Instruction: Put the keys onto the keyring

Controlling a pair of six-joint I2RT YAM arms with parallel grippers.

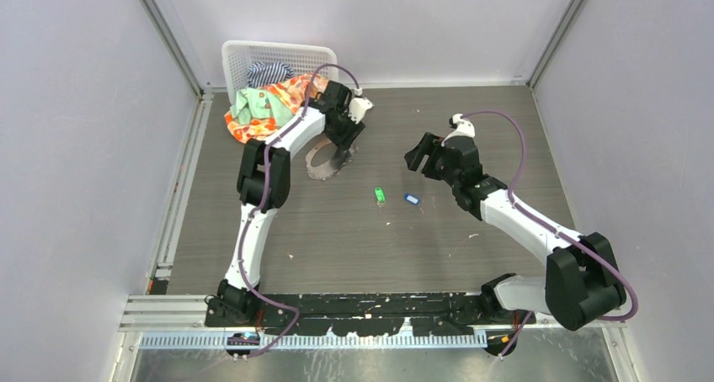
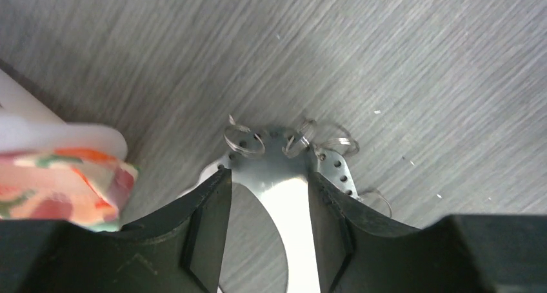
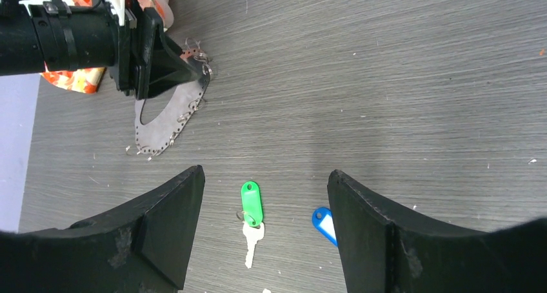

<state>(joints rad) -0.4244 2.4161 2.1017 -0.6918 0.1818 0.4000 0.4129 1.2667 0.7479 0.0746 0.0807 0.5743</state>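
The keyring (image 1: 322,163) is a flat silvery crescent with holes and small wire rings along its rim, lying left of centre. My left gripper (image 2: 269,175) stands over its far end, jaws apart, with the shiny band (image 2: 277,157) running between and behind both fingertips. The right wrist view shows the same keyring (image 3: 169,122). The green-headed key (image 3: 251,209) lies flat on the table, with the blue-headed key (image 3: 321,221) beside it, half hidden by a finger. My right gripper (image 3: 264,173) hovers above them, open and empty. From above, the green key (image 1: 380,195) and blue key (image 1: 411,199) lie mid-table.
A white basket (image 1: 278,58) with a heap of coloured clothes (image 1: 261,108) spilling out stands at the back left, just behind the left arm. Grey walls close in the table on three sides. Small white crumbs dot the tabletop.
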